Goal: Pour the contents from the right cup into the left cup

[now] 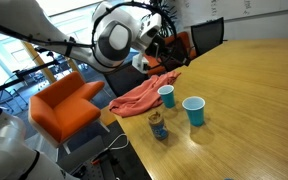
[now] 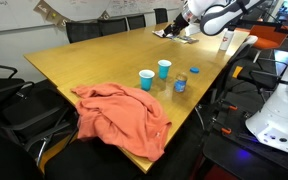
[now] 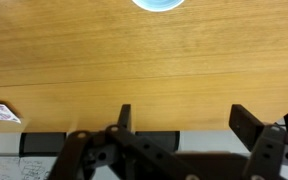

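Note:
Two cups stand upright, side by side, on the wooden table (image 1: pixel 254 90). The left cup (image 1: pixel 166 95) (image 2: pixel 146 79) is the one next to the cloth. The right cup (image 1: pixel 194 110) (image 2: pixel 164 68) is the same size and colour. The contents are too small to make out in either cup. My gripper (image 1: pixel 156 35) (image 2: pixel 187 27) hangs high above the table, near both cups. In the wrist view the gripper (image 3: pixel 187 120) stands open with nothing between its fingers (image 3: pixel 124 118). A pale cup rim (image 3: pixel 159 3) shows at that view's top edge; which cup it is I cannot tell.
An orange cloth (image 1: pixel 139 95) (image 2: pixel 119 115) lies draped over a table corner beside the left cup. A short blue-labelled jar (image 1: pixel 157 125) (image 2: pixel 180 83) stands near the table edge. An orange chair (image 1: pixel 69 105) and black chairs (image 2: pixel 104 27) surround the table. Papers (image 3: pixel 34 165) lie to the gripper's left in the wrist view.

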Motion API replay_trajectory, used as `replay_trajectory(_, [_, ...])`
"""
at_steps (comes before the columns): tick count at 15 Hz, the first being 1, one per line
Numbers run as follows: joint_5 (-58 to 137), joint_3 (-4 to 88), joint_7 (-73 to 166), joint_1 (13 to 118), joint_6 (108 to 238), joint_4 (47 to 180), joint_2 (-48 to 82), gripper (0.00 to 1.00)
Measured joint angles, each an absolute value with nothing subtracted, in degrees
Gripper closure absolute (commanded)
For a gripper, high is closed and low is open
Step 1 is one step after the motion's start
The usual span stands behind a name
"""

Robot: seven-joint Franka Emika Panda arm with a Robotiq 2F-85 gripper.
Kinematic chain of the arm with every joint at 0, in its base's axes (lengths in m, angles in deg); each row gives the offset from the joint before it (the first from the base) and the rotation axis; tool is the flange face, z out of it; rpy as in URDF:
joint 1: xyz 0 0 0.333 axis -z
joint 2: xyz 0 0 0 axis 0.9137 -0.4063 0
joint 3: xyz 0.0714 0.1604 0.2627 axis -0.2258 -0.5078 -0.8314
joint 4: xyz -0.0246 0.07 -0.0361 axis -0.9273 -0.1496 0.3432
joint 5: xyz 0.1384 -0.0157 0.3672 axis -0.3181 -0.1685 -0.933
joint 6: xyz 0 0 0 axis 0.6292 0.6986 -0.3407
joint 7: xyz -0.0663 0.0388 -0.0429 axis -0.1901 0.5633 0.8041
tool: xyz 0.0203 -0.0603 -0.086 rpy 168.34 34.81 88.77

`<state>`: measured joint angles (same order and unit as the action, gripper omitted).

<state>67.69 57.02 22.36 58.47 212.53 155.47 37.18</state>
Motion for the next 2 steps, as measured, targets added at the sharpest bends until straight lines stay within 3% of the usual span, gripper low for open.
replay_trajectory(2, [71.2, 57.0, 19.6, 59.1, 212.5, 157.3, 40.3, 0.0])
